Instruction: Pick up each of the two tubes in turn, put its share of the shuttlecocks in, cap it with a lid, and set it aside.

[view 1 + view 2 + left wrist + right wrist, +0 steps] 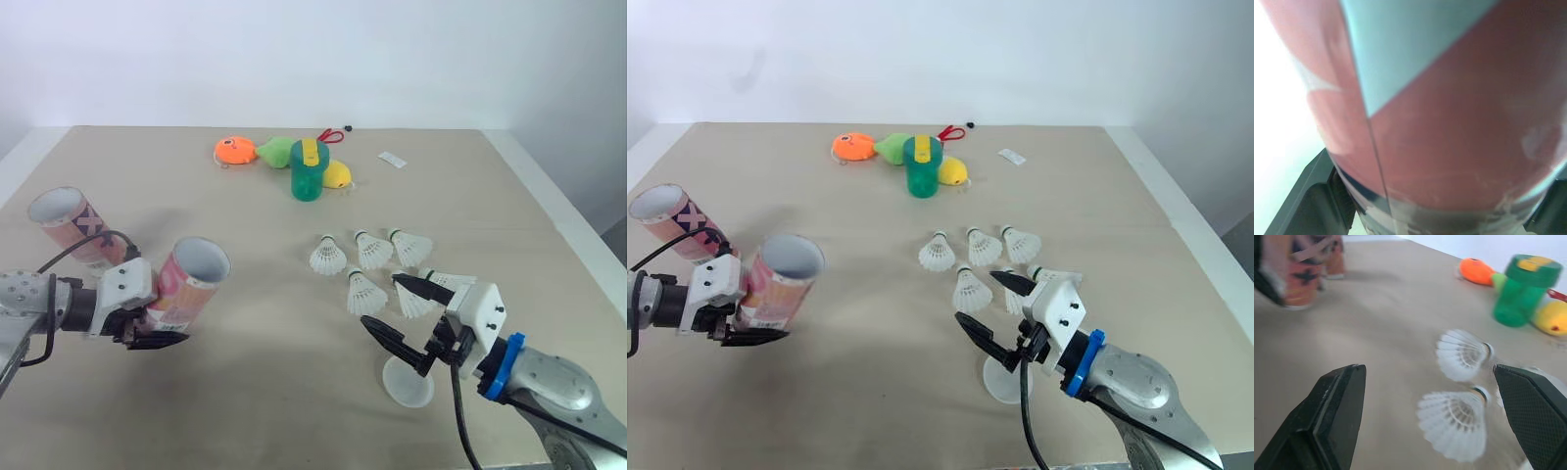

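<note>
My left gripper (155, 315) is shut on a pink patterned tube (188, 282), held tilted above the table with its open mouth (789, 257) toward the right; up close the tube's wall (1449, 122) sits between the fingers. A second tube (69, 219) is on the table behind it at the far left. Several white shuttlecocks (372, 251) lie in a cluster right of centre. My right gripper (380, 300) is open, low over the nearest shuttlecocks (1454, 423). A translucent lid (408, 383) lies flat just under it.
At the back stand a green cup with a yellow patch on its green lid (309, 170), an orange toy (235, 151), a green toy (277, 150), a yellow toy (339, 175), red scissors (333, 135) and a small white packet (392, 159). The table's right edge (578, 235) is close.
</note>
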### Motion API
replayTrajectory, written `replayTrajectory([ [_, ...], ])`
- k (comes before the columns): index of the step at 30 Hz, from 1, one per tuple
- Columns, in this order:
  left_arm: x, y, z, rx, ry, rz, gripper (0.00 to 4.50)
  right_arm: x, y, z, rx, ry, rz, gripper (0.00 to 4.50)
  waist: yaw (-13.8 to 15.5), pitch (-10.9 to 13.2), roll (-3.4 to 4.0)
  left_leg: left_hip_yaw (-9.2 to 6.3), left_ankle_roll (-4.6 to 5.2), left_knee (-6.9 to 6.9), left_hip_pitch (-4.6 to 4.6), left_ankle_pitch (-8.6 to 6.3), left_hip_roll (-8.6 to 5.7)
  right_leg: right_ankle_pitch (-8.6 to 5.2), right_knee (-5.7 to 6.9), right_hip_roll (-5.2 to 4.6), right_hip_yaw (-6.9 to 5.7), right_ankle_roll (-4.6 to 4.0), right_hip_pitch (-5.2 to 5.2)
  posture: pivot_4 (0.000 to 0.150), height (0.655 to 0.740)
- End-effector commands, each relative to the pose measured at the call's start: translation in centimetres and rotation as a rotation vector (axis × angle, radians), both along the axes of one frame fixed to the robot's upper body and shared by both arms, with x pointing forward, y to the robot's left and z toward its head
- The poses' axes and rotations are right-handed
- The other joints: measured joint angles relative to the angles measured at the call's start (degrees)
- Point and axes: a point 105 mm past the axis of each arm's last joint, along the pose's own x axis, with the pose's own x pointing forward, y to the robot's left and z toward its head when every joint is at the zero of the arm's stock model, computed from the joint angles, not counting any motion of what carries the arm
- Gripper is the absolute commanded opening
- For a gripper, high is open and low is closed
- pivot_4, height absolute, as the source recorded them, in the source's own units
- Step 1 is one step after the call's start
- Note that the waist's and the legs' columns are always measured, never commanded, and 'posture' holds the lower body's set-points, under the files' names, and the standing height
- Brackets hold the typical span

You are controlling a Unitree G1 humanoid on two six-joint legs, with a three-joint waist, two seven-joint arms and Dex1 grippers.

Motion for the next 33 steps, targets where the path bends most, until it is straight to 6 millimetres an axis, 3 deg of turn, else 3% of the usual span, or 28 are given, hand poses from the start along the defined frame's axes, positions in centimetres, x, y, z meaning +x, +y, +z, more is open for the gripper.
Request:
replayTrajectory([
  [1, 0.2, 0.6, 0.3, 0.099, 0.022, -0.053, 3.72, -1.0, 0.8, -0.2, 0.005, 0.045, 0.017, 4.5, 0.0, 0.0, 0.0, -0.01, 0.0, 0.0, -0.01, 0.0, 0.0, -0.01, 0.01, 0.01, 0.0, -0.01, 0.0, 0.15, 0.74],
  [6, 1.1, 1.7, 0.3, 0.248, 0.053, -0.094, 3.72, -1.4, 1.2, -2.2, 0.024, 0.184, 0.005, 4.5, -0.1, 0.1, -0.03, -0.07, 0.0, 0.01, -0.1, 0.0, -0.06, -0.05, 0.0, 0.02, -0.01, 0.04, -0.02, 0.15, 0.74],
  [10, 1.5, 2.1, 0.4, 0.325, 0.084, -0.126, 3.72, -0.1, 2.9, -1.1, 0.109, 0.148, -0.012, 4.5, -0.1, 0.1, -0.08, -0.08, 0.04, 0.09, -0.13, -0.02, -0.02, -0.05, 0.05, 0.16, 0.05, 0.06, -0.04, 0.15, 0.74],
  [19, 2.2, 0.9, 0.7, 0.324, 0.061, -0.158, 3.72, 2.2, 3.8, -3.8, 0.16, 0.275, -0.143, 4.5, 0.0, 0.1, -0.06, -0.15, 0.04, 0.23, -0.44, 0.0, 0.11, -0.01, 0.54, 0.44, 0.21, 0.08, -0.42, 0.15, 0.74],
  [33, 2.1, 0.2, 0.8, 0.285, 0.051, -0.157, 3.72, 4.4, 3.2, -3.6, 0.216, 0.241, -0.266, 4.5, 0.0, 0.1, -0.06, -0.15, 0.04, 0.37, -0.44, 0.01, -0.03, -0.18, 0.96, 0.34, 0.28, 0.26, -0.53, 0.15, 0.74],
])
